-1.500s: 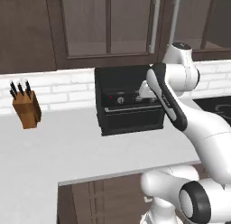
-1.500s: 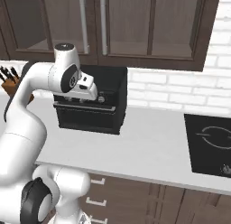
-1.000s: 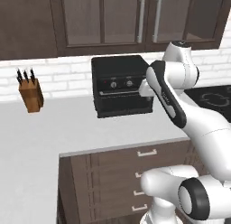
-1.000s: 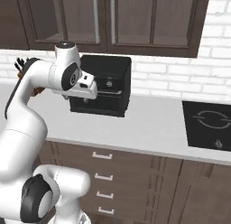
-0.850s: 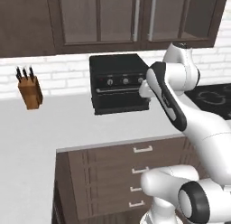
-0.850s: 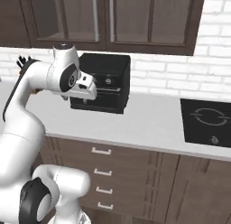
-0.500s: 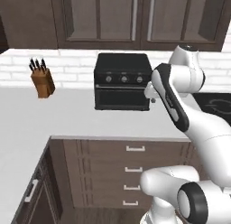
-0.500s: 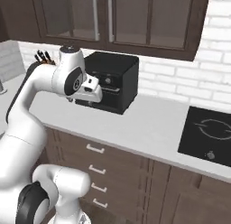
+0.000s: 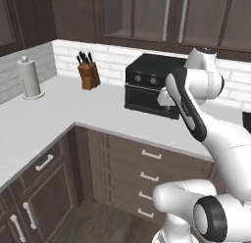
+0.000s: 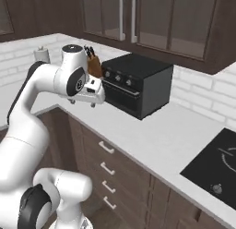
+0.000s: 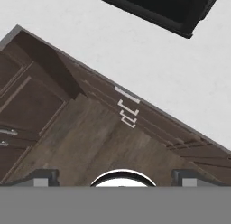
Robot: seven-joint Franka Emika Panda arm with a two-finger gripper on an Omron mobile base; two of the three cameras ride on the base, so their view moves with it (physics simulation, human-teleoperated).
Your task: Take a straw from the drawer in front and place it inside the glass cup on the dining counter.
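Observation:
My gripper [image 9: 166, 108] hangs open and empty above the white counter's front edge, just in front of the black oven. In the right base view the gripper [image 10: 83, 103] points down with its fingers spread. The hand view looks down past the two wide-apart fingertips [image 11: 43, 175] at a stack of closed dark-brown drawers [image 11: 128, 109] with short silver handles. The same drawers [image 9: 150, 164] sit under the counter, below the oven; they also show in the right base view as drawers [image 10: 107, 159]. I cannot tell which is the task's drawer. The straw is hidden. The glass cup and dining counter are out of view.
A black countertop oven [image 9: 151, 85] stands against the brick wall. A knife block [image 9: 88, 73] and a paper towel roll [image 9: 29, 78] stand further left on the L-shaped white counter [image 9: 73, 109]. A black cooktop [image 10: 215, 162] lies at the right. Wood floor lies below.
The whole picture has shifted: the base has moved back and turned, so the counter's corner, paper towel roll and lower cabinets have come into view. The arm's pose and open gripper look unchanged.

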